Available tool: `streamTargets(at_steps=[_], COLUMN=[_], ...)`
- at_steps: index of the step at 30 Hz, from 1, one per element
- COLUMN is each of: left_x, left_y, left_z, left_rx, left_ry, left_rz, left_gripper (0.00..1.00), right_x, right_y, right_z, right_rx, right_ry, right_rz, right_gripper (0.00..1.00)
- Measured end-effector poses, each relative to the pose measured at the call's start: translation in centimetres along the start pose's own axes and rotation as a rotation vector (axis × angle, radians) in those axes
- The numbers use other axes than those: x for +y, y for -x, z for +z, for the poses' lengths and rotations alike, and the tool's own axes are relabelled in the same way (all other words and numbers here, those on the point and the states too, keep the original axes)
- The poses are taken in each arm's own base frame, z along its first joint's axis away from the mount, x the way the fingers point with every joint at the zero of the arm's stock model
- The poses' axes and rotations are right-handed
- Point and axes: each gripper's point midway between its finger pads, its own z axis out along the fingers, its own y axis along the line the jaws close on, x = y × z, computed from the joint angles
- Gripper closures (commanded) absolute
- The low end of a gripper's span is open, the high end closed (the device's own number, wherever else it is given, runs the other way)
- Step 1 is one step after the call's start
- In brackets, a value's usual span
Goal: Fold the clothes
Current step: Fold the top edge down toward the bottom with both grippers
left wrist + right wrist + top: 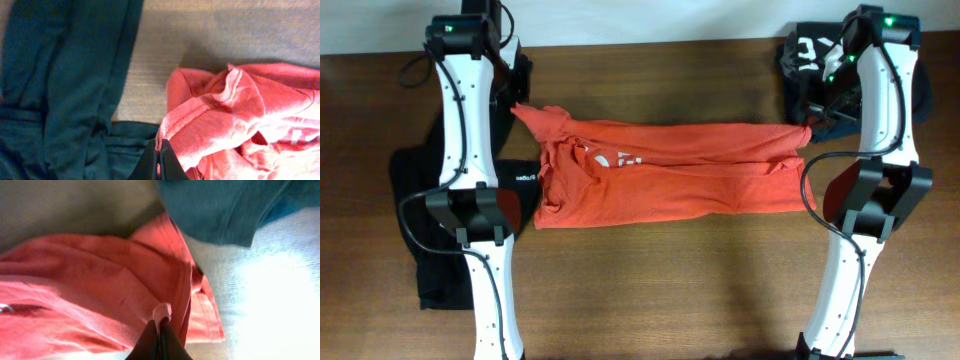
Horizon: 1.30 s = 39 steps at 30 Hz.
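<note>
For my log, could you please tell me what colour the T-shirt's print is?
White, on the orange-red T-shirt; clearest in the overhead view.

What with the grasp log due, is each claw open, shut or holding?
Left claw: closed on the orange T-shirt.
Right claw: closed on the orange T-shirt.

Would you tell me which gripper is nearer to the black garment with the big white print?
Right. The right gripper pinches the orange shirt at the end beside that garment; the left gripper pinches its opposite end.
</note>
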Motion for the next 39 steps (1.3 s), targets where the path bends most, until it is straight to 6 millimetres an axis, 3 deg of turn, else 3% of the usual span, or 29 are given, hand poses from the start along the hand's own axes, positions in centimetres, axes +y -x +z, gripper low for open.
streamTargets(at_steps=[5,11,14,19,22,26,29,31,34,39], left_x=[-0.2,-0.3,-0.3,-0.3,-0.3,-0.2,-0.2,-0.2,-0.4,-1.1], left_y=[-1.1,-1.5,-1.1,0.9,2.0,4.3,4.9,5.0,3.6,0.4], left_z=[1.6,2.1,2.1,2.1,1.4,-1.2,-3.6,-5.9,-7.1,-6.7], left_rx=[0.067,0.088,0.073,-0.009,-0.064,-0.187,-0.246,-0.287,-0.256,-0.129], left_ry=[-0.005,-0.007,-0.007,-0.006,-0.003,0.002,0.006,0.008,-0.005,-0.042], left_rz=[0.036,0.069,0.077,0.079,0.079,0.078,0.078,0.077,0.079,0.115], left_gripper=[0.99,0.99,0.99,1.00,1.00,0.99,1.00,0.99,0.99,0.99], right_x=[-2.2,-5.1,-5.1,-3.5,-2.3,-0.9,-0.1,0.1,0.3,0.5], right_y=[-1.0,-0.7,0.0,1.4,2.9,4.8,4.9,4.1,3.9,3.6], right_z=[1.6,2.5,2.5,2.3,0.4,-4.6,-8.4,-9.8,-10.3,-9.1], right_rx=[0.076,0.081,0.053,-0.008,-0.090,-0.252,-0.347,-0.356,-0.363,-0.321], right_ry=[-0.006,-0.001,0.007,0.099,0.144,0.167,0.173,0.172,0.174,0.178], right_rz=[0.041,0.082,0.058,-0.026,-0.069,-0.124,-0.156,-0.161,-0.157,-0.137], right_gripper=[0.96,0.96,0.96,0.96,0.96,0.96,0.96,0.96,0.96,0.96])
